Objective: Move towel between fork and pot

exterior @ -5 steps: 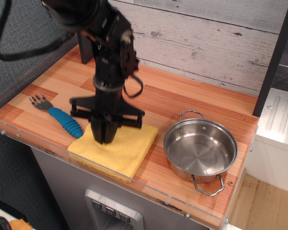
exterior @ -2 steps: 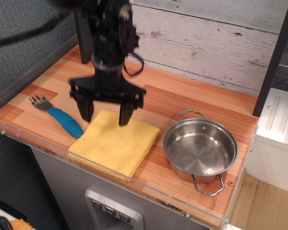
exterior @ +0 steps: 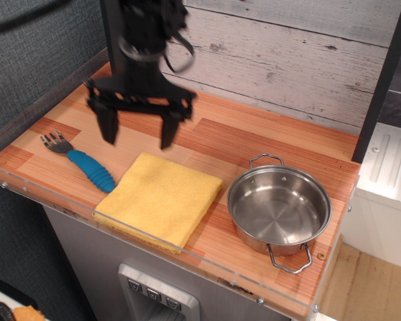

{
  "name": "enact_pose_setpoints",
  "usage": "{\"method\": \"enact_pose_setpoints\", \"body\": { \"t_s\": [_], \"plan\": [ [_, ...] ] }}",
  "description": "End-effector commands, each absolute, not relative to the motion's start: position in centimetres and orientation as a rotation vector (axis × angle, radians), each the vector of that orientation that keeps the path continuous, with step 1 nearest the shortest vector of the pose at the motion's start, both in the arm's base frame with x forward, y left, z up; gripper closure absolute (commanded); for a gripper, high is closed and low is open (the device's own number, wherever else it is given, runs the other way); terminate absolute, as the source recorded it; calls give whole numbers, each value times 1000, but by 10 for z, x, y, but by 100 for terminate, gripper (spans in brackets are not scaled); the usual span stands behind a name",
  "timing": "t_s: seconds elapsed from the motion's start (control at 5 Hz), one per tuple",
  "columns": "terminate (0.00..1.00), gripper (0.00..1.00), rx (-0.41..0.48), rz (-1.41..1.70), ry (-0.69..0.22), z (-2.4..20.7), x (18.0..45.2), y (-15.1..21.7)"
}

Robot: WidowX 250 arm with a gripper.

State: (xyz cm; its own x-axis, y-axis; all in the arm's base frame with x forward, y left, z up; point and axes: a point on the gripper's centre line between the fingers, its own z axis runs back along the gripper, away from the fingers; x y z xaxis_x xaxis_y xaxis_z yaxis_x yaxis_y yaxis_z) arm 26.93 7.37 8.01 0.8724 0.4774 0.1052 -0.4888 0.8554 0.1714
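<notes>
The yellow towel (exterior: 158,198) lies flat near the front edge of the wooden counter, between the fork (exterior: 80,160) on its left and the steel pot (exterior: 279,208) on its right. The fork's blue handle touches or nearly touches the towel's left edge. My gripper (exterior: 138,136) hangs open and empty above the counter, just behind and above the towel, its two dark fingers (exterior: 109,124) wide apart. The pot is empty and upright.
The wooden counter (exterior: 254,140) has a clear plastic lip along its front edge (exterior: 187,253). A grey plank wall (exterior: 287,53) stands behind. A dark post (exterior: 384,80) rises at the right back. A white appliance (exterior: 387,194) sits to the right.
The gripper was shut on the towel, then opened, let it go and rose almost straight up. The towel stays flat where it was put.
</notes>
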Motion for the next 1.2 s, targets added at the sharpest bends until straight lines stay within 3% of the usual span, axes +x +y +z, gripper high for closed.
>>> {"method": "enact_pose_setpoints", "body": {
  "t_s": [0.0,0.4,0.8,1.0],
  "plan": [
    [0,0,234,587,-91,115,280,106],
    [0,0,254,719,-113,135,263,147],
    [0,0,200,868,-78,155,234,178],
    [100,0,164,904,-20,163,224,183]
  ]
}}
